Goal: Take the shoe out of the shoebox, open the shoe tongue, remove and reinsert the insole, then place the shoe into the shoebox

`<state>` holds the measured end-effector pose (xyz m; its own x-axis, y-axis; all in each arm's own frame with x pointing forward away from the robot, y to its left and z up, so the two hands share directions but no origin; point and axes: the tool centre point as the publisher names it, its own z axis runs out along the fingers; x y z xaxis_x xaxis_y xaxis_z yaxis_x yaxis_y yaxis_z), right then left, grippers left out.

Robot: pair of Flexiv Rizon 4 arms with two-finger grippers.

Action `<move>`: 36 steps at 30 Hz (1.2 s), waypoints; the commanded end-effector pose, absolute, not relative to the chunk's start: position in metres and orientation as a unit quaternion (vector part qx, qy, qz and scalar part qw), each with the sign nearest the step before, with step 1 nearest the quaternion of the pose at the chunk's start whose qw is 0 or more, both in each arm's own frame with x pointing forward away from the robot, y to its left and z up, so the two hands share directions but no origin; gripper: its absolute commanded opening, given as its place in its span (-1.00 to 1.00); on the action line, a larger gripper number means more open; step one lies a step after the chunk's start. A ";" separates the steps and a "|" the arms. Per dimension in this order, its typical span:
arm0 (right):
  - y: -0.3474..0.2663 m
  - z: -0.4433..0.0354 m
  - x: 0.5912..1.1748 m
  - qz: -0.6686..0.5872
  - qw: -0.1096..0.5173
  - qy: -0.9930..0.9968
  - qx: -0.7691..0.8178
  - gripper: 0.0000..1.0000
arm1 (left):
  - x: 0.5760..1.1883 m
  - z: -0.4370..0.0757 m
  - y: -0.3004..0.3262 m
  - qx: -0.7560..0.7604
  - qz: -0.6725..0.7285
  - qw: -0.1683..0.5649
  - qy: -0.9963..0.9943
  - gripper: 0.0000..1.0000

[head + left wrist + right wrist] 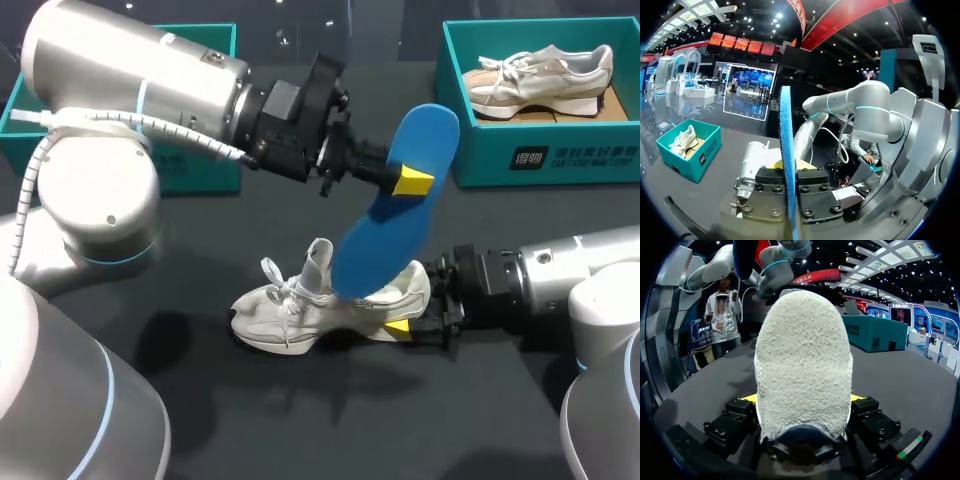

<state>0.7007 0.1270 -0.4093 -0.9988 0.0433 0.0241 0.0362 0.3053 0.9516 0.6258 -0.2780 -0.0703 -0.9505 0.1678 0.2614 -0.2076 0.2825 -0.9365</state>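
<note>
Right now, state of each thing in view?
shoe: upright on table, tongue up
insole: raised, lower end well above shoe
left gripper: shut on insole
right gripper: shut on shoe heel
shoebox: open, second shoe inside

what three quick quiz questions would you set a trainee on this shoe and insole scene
1. True or false: the left jaws hold the blue insole.
2. What are the right jaws shut on? A: the loose sneaker, at its heel. B: the insole. C: a shoebox.
3. Fill in: the teal shoebox at the far right holds a second ____.
Key: 1 true; 2 A; 3 sneaker, the boxed sneaker.
</note>
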 end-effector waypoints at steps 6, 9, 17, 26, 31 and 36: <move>0.128 -0.411 0.699 0.587 0.003 0.809 0.025 -1.00 | 0.589 -0.047 -0.253 0.054 0.634 0.153 -0.757 -1.00; 0.128 -0.411 0.699 0.587 0.003 0.809 0.025 -1.00 | 0.589 -0.047 -0.253 0.054 0.634 0.153 -0.757 -1.00; 0.128 -0.411 0.699 0.587 0.003 0.809 0.025 -1.00 | 0.581 -0.040 -0.238 0.081 0.650 0.166 -0.737 -1.00; 0.128 -0.411 0.699 0.587 0.003 0.809 0.025 -1.00 | 0.570 -0.034 -0.228 0.112 0.653 0.164 -0.731 -1.00; 0.128 -0.411 0.699 0.587 0.003 0.809 0.025 -1.00 | 0.568 -0.035 -0.228 0.128 0.658 0.165 -0.724 -1.00; 0.128 -0.411 0.699 0.587 0.003 0.809 0.025 -1.00 | 0.569 -0.037 -0.229 0.132 0.658 0.165 -0.722 -1.00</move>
<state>0.7007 0.1269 -0.4094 -0.9988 0.0434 0.0241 0.0362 0.3055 0.9515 0.5740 -0.2299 -0.0331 -0.9096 0.0342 0.4141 -0.4085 0.1082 -0.9063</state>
